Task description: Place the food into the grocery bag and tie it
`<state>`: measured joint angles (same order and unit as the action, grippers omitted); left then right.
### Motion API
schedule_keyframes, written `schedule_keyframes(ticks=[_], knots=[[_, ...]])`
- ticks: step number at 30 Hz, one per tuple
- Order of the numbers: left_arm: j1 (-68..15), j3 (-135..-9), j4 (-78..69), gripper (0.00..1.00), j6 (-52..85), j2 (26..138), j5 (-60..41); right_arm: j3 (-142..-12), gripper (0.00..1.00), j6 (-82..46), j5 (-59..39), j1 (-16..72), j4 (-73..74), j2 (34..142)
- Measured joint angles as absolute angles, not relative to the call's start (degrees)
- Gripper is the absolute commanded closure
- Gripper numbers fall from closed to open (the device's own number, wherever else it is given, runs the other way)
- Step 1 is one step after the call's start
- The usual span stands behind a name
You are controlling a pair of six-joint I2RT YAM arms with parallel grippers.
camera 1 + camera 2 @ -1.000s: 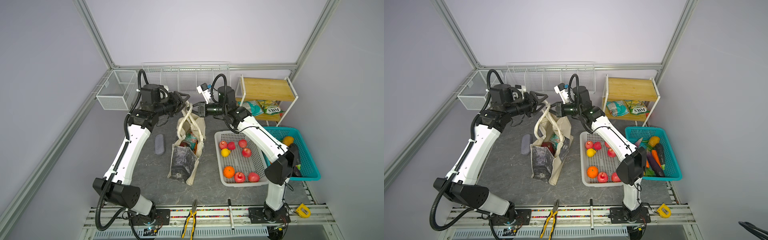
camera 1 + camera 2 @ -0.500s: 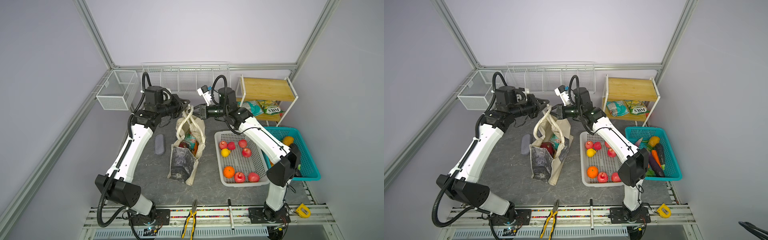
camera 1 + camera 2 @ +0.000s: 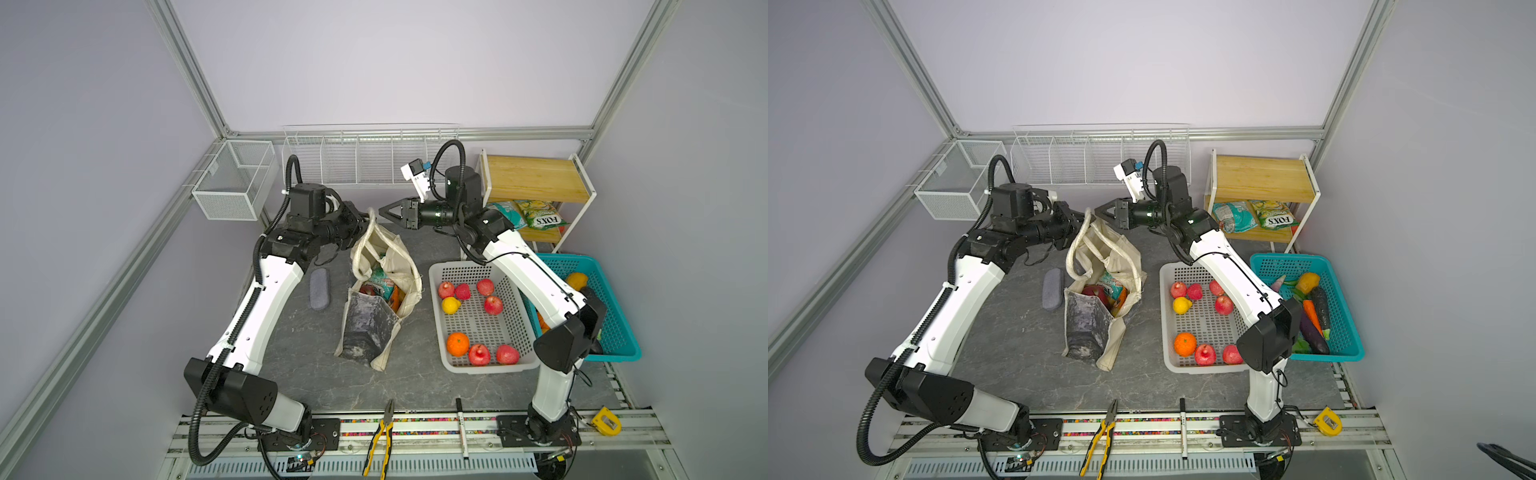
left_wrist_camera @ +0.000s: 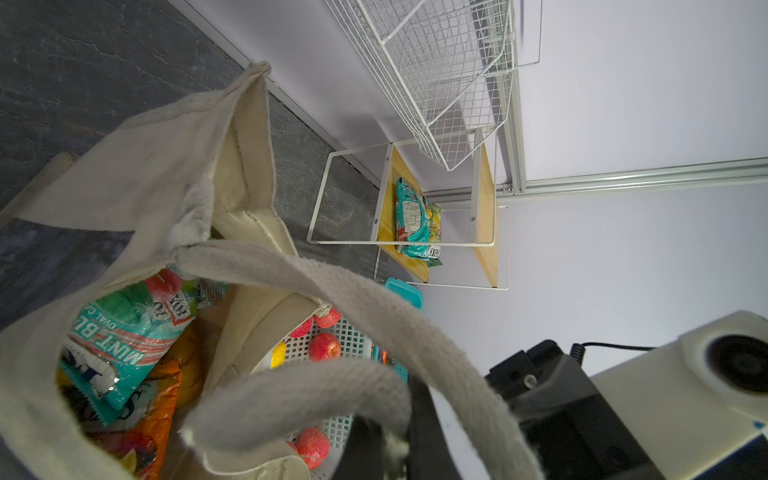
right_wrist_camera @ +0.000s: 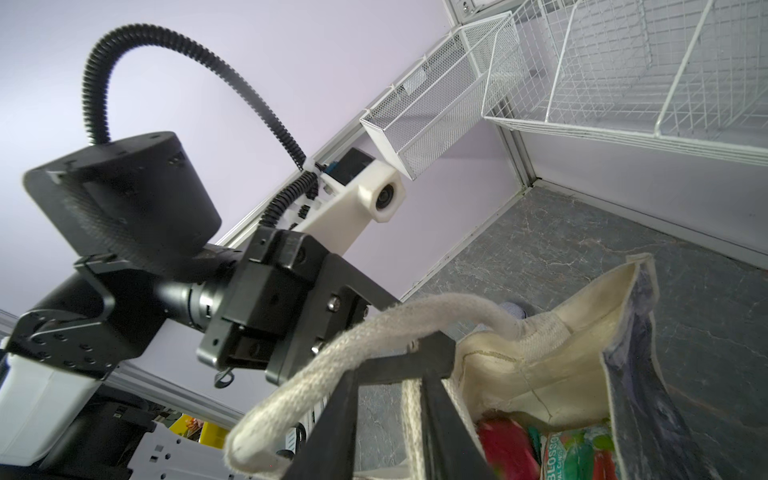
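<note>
On the desk [image 3: 299,374], the grocery bag [image 3: 365,328] sits at centre, long axis near-to-far, food [image 3: 384,286] inside. Its handle loop [image 3: 368,232] rises at the far end between the hands: left hand [image 3: 363,220] clamped on it, right hand [image 3: 382,209] narrowly parted just right, equally near for tying.

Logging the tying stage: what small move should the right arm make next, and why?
Probably ease the right gripper back, clear of the strap handles: its fingers stand parted, a handle loose between them, while the left gripper, shut on the handles, holds them up.
</note>
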<state>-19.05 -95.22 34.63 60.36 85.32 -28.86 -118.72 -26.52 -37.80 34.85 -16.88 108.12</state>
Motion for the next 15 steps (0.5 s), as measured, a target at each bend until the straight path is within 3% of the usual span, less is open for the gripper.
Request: schedule_keyframes(ticks=[15], knots=[[-19.51, -91.42, 21.28, 1.00, 67.81, 85.54, -35.03, -121.91, 0.69, -23.49, -37.87, 32.05, -20.38, 107.77]])
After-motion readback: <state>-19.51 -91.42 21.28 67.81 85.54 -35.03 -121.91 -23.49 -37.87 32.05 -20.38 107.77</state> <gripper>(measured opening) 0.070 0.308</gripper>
